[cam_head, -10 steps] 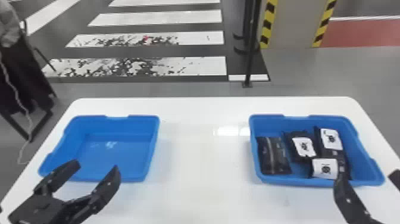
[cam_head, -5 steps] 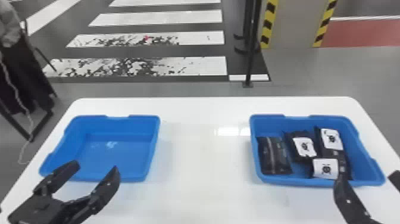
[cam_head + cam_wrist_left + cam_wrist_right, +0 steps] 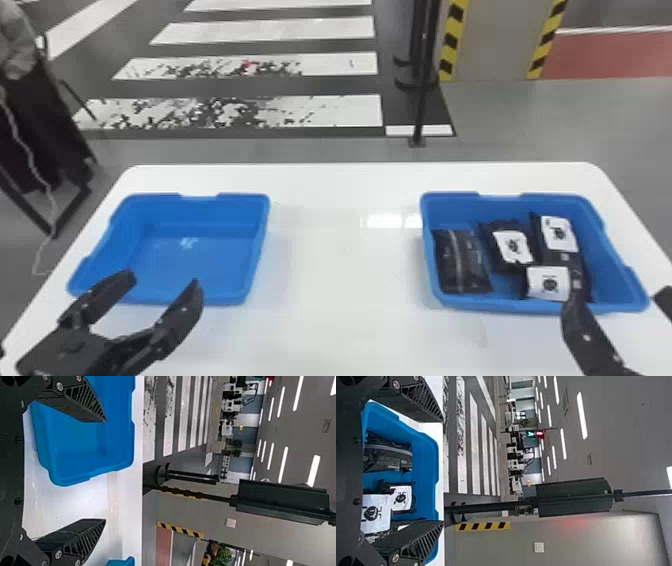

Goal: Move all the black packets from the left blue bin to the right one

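"So, what are you seeing over at the left?"

"A pale cord is hanging by the left edge of the head view. Then the left blue bin is sitting at centre left, showing its bare floor with a pale glint on it."

"And the left gripper?"

"It's hanging at lower left, its tips overlapping the bin's near side in the frame. Its fingers are standing wide apart, and the left wrist view is showing them spread too. It's not touching the bin."

"What's filling the middle?"

"White tabletop is stretching between the bins. White floor stripes are running across the upper left and top, and a black post is standing just right of top centre."

"Where are the black packets lying, then?"

"They're all lying inside the right blue bin, at centre right. A dark packet is resting along its left side. Next, a second packet is showing a white label, and farther right another label is facing up. One more label is showing near the front rim. The packets on the right are overlapping, so I'm not telling their edges apart."

"And the right gripper?"

"That one's hanging at lower right, one finger overlapping the front rim in the frame, the other cutting in at the right edge. Its fingers are holding well apart, spread in the right wrist view too."
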Controlling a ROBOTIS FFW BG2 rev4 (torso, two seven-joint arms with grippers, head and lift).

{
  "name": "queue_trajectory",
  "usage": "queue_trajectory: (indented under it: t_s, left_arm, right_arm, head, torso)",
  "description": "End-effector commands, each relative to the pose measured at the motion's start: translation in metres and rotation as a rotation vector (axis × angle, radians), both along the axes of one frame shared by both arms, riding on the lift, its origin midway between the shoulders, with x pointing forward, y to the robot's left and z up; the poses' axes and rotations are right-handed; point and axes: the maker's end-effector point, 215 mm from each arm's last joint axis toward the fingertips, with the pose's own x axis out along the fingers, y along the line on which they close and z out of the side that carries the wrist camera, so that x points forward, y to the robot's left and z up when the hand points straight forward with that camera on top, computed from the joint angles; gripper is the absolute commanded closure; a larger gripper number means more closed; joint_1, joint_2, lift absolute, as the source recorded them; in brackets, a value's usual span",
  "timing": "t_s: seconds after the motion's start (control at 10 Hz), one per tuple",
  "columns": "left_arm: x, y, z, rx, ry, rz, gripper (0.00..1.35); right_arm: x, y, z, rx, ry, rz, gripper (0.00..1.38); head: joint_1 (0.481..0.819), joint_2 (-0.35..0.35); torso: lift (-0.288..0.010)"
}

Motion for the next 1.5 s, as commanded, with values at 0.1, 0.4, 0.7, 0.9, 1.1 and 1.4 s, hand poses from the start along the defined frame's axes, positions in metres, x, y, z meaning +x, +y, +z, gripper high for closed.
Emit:
queue_trajectory:
  t_s: [0.1, 0.4, 0.7, 0.9, 1.1, 1.4]
  left_arm:
    - [-0.0001, 0.0001, 0.0, -0.002, 0.0, 0.002, 0.15]
    - [-0.0009, 0.001, -0.0008, 0.0, 0.002, 0.003, 0.15]
    - [-0.0011, 0.0005, -0.0011, -0.005, 0.004, 0.003, 0.15]
    - [-0.0011, 0.0007, -0.0013, -0.003, 0.004, 0.003, 0.15]
    - [-0.0013, 0.0008, -0.0023, -0.005, 0.006, 0.003, 0.15]
    - [-0.0012, 0.0, -0.0014, -0.009, 0.005, 0.002, 0.15]
  right_arm:
    - [0.0004, -0.0001, 0.0004, 0.001, -0.001, -0.001, 0.12]
    - [0.0004, 0.0007, 0.0005, 0.004, -0.002, 0.0, 0.12]
    - [0.0004, 0.0006, 0.0007, 0.006, -0.002, 0.0, 0.12]
    - [0.0011, 0.0014, 0.0016, 0.01, -0.004, 0.001, 0.12]
    - [0.0011, 0.0031, 0.0015, 0.013, -0.004, 0.003, 0.12]
    - [0.0024, 0.0052, 0.0022, 0.024, -0.008, 0.006, 0.12]
  head:
    - [0.695, 0.085]
    - [0.695, 0.086]
    - [0.695, 0.088]
    - [0.695, 0.088]
    - [0.695, 0.089]
    - [0.695, 0.094]
  torso:
    - [-0.154]
    - [-0.154]
    - [-0.154]
    - [-0.154]
    - [-0.154]
    - [-0.154]
